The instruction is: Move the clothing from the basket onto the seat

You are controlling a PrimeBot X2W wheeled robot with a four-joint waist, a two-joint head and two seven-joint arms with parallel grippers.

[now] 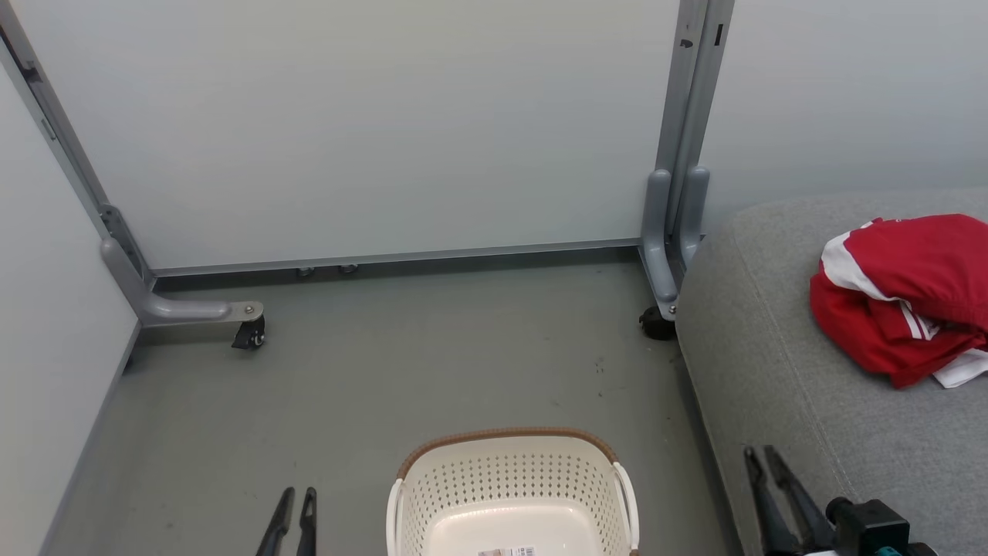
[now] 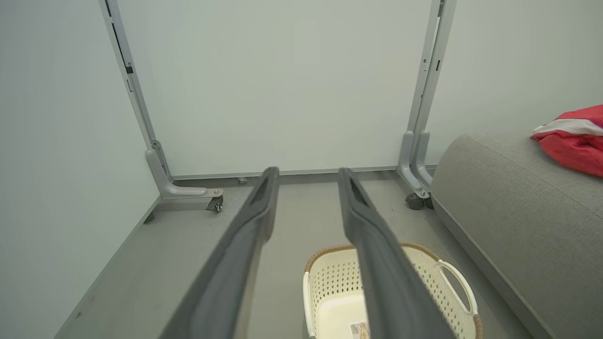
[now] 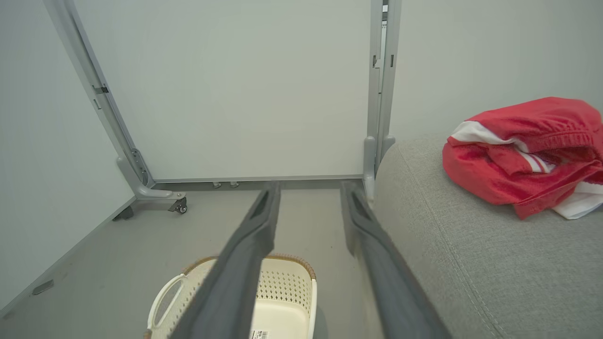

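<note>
The left gripper and right gripper hang empty, fingers apart. The red clothing lies heaped on the grey seat. The basket looks empty, so the task seems finished, with nothing left to fetch.

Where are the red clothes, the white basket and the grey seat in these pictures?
Red clothes [image 1: 926,266]: head view, middle of the heap.
White basket [image 1: 509,472]: head view, perforated far wall.
Grey seat [image 1: 772,371]: head view, bare cushion beside the clothes.
</note>
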